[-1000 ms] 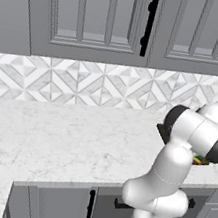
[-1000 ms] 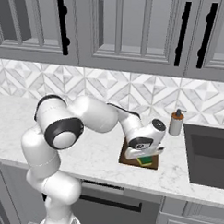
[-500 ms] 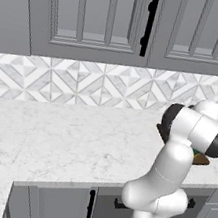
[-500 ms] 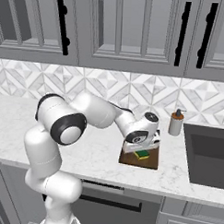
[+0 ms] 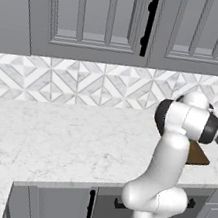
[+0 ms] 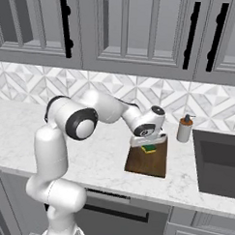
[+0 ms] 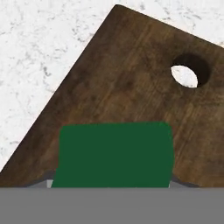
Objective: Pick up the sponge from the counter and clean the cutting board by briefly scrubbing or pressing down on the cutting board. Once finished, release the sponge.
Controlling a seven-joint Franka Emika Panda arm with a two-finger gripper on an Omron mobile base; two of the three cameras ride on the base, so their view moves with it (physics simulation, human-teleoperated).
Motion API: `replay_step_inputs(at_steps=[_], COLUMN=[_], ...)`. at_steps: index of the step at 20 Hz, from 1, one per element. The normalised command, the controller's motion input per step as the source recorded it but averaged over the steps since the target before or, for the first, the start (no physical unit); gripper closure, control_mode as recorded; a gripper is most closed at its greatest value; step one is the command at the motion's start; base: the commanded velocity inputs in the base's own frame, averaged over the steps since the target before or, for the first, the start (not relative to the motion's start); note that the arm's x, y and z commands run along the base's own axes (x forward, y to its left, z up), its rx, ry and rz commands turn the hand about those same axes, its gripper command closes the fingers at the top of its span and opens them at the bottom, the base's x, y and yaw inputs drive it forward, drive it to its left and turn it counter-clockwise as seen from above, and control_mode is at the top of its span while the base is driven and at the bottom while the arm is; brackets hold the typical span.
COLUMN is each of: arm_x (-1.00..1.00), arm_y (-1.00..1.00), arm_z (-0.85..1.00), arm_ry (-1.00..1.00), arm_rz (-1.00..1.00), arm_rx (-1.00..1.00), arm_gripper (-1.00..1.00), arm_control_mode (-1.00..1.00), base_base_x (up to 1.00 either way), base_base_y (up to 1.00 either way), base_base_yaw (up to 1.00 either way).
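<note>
The fingers (image 6: 148,146) pinch the sponge (image 6: 148,149) green side up. It is over the far end of the cutting board (image 6: 147,161). The board lies on the white marble tabletop (image 6: 103,152), near the soap bottle (image 6: 185,128).

No legible text, labels, brands, numbers or signs found on any surface in the three views.

Grey upper cabinets (image 6: 142,33) with black handles (image 6: 65,27) hang above a white-and-grey diamond-tiled backsplash (image 5: 75,82), with grey lower cabinets (image 5: 53,205) below and a dark sink (image 6: 219,162) at right.
</note>
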Motion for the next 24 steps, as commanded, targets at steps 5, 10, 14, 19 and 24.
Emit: replay_step_inputs(at_steps=[5,10,14,19,24], arm_x=[0.58,0.33,-0.19,-0.62,-0.61], arm_y=[0.08,0.0,-0.16,-0.39,-0.2], arm_z=[0.06,0.0,0.0,0.0,-0.02], arm_ry=[0.0,0.0,0.0,0.0,0.0], arm_rz=[0.0,0.0,0.0,-0.01,-0.02], arm_rx=[0.0,0.0,0.0,0.0,0.0], arm_gripper=[1.0,1.0,1.0,1.0,1.0], arm_control_mode=[-1.0,-1.0,-1.0,-1.0,-1.0], base_base_x=[0.0,0.0,0.0,0.0,0.0], base_base_y=[0.0,0.0,0.0,0.0,0.0], base_base_yaw=[0.0,0.0,0.0,0.0,0.0])
